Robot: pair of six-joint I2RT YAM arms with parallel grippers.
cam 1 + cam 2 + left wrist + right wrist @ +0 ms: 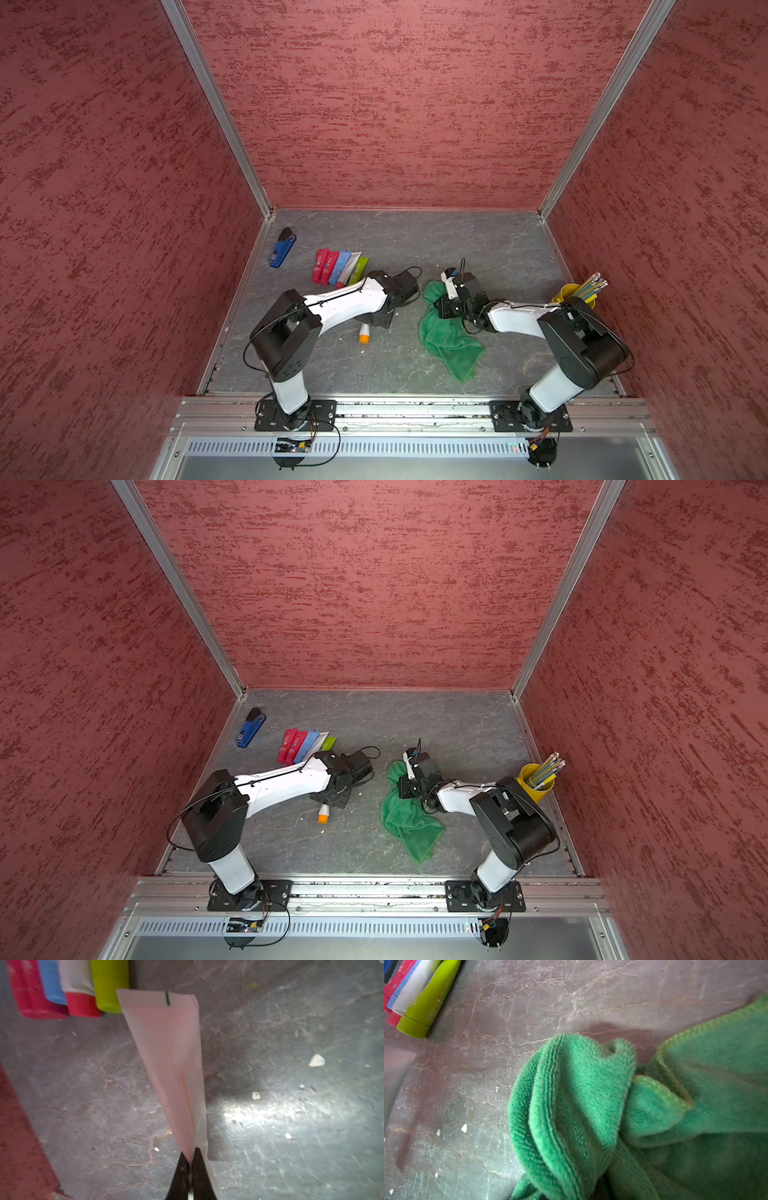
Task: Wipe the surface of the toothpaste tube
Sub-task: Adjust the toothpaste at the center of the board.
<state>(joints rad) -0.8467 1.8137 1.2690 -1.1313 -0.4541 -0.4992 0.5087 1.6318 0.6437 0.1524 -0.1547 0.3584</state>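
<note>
The toothpaste tube (364, 332) is white with an orange cap and lies near the table's middle left. In both top views only its cap end shows from under my left gripper (379, 319). In the left wrist view the pale tube (172, 1059) runs away from the black jaws, its flat crimped end farthest off. There my left gripper (190, 1157) is shut on the tube's body. A green cloth (449, 345) lies to the right. My right gripper (441, 309) is shut on its bunched upper end. The cloth (581, 1095) hides that gripper's fingers in the right wrist view.
A row of several coloured tubes (338, 268) lies just behind the left gripper. A blue stapler (282, 249) sits at the back left. A yellow cup of pencils (575, 293) stands by the right arm. Red walls enclose the grey table (478, 249).
</note>
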